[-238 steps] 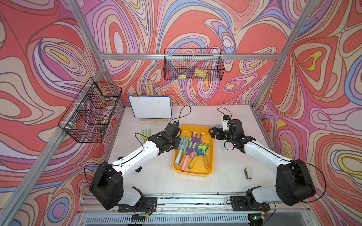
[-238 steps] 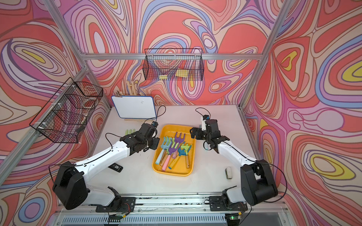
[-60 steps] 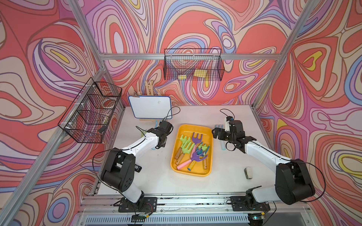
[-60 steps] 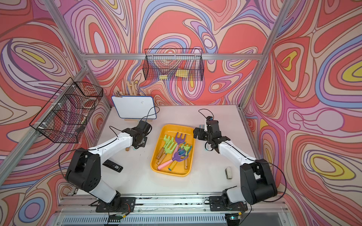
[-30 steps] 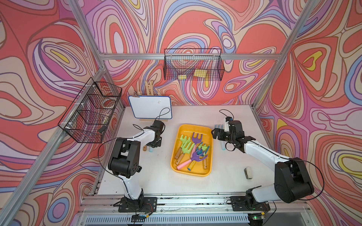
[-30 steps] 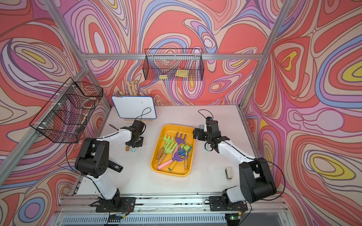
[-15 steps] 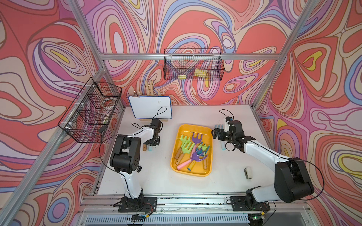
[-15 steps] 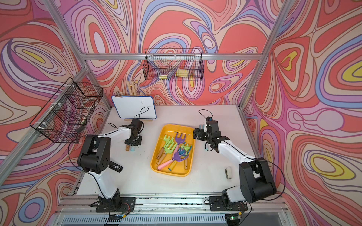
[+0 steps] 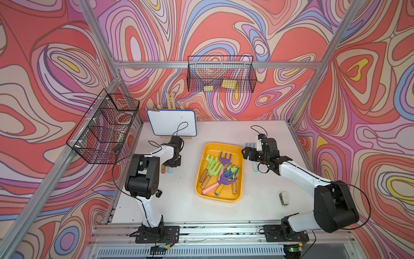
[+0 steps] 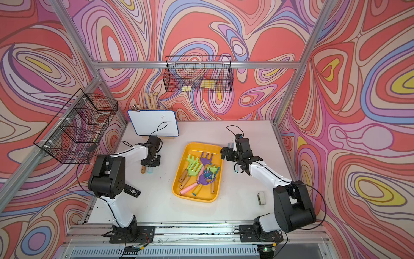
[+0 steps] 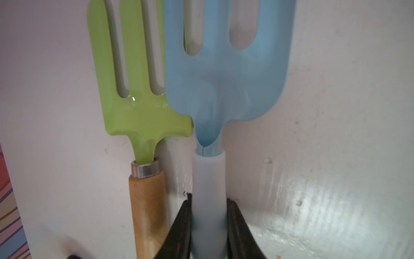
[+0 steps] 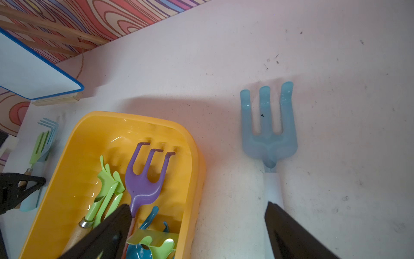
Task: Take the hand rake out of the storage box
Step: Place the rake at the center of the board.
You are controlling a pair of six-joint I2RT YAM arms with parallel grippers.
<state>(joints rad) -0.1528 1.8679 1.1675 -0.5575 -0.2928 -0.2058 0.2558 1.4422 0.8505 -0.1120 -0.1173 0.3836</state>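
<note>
The yellow-orange storage box [image 9: 224, 148] [image 10: 201, 148] [image 12: 94, 139] lies mid-table and holds several hand rakes, a purple one [image 9: 224, 157] [image 12: 143, 183] on top. Left of the box, my left gripper [image 9: 172, 164] [image 10: 150, 164] [image 11: 209, 199] is shut on the pale handle of a light blue hand rake [image 11: 224, 78], low over the table. A green rake with a wooden handle [image 11: 139, 107] lies beside it, their heads overlapping. My right gripper [image 9: 249, 154] [image 10: 228, 154] [image 12: 197, 205] stands open over the box's right rim, holding nothing. Another light blue rake [image 12: 268, 134] [image 9: 254, 167] lies just right of the box.
A whiteboard [image 9: 172, 122] leans at the back left, close behind the left gripper. Black wire baskets hang on the back wall [image 9: 220, 77] and the left wall [image 9: 105, 130]. A small white object [image 9: 284, 198] lies front right, a black device [image 10: 132, 191] front left.
The left gripper has carried the light blue rake from the box to the table's left, beside the green rake. In the last second its arm only folded in slightly. The right arm has stayed put.
</note>
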